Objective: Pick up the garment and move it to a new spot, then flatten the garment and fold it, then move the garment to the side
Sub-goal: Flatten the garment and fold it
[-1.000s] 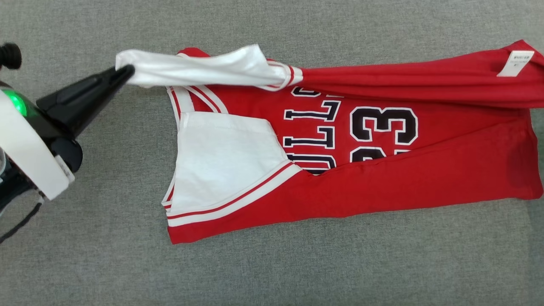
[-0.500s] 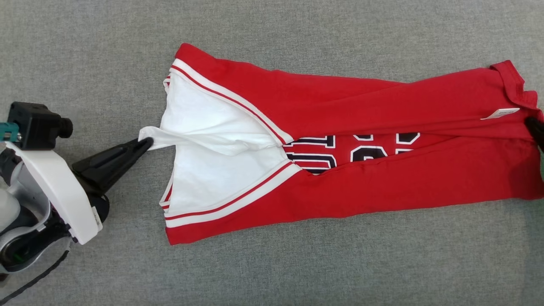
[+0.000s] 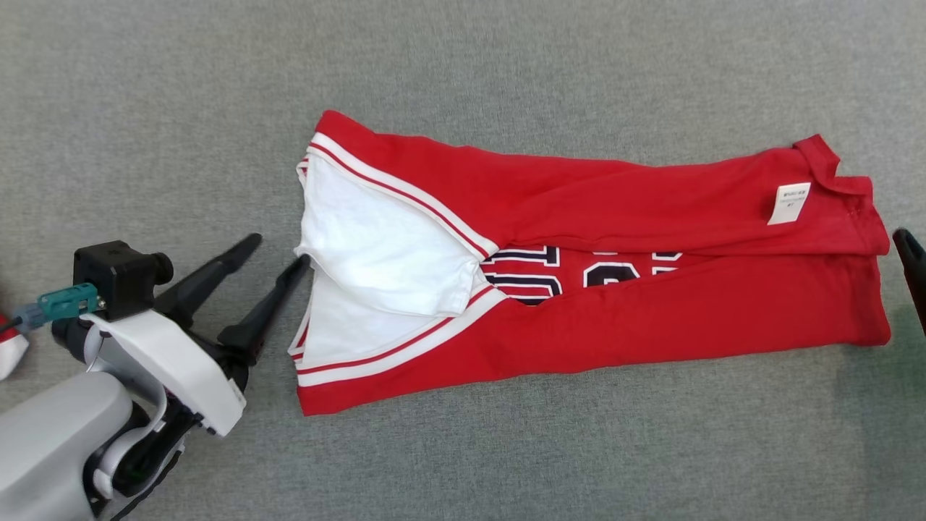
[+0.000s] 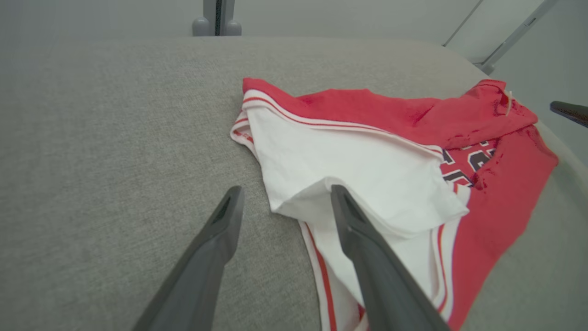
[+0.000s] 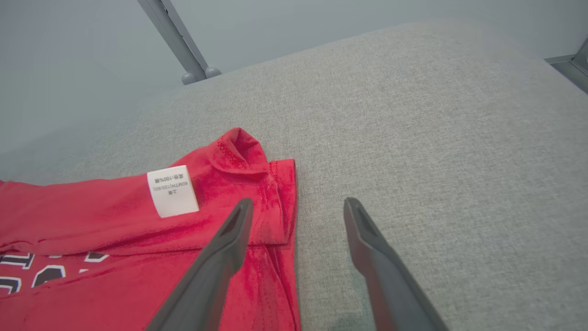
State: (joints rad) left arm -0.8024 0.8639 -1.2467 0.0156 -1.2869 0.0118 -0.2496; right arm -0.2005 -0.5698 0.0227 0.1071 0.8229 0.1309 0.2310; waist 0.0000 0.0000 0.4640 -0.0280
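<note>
At the garment's 9 o'clock, the left gripper (image 3: 278, 250) has its 2 fingers spread and holds nothing, one tip at the edge of the white sleeve (image 3: 376, 246). The red garment (image 3: 615, 325) lies stretched from 9 to 3 o'clock on the grey surface (image 3: 506, 72). Both long edges are turned inward over the printed numbers, likely the lengthwise folds. Its label (image 3: 792, 202) faces up near the 3 o'clock end, where the right gripper (image 5: 299, 202) hovers open and empty.

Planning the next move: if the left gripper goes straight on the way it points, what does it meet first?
Probably the white sleeve of the garment, just ahead of the open left gripper; height above it unclear.
</note>
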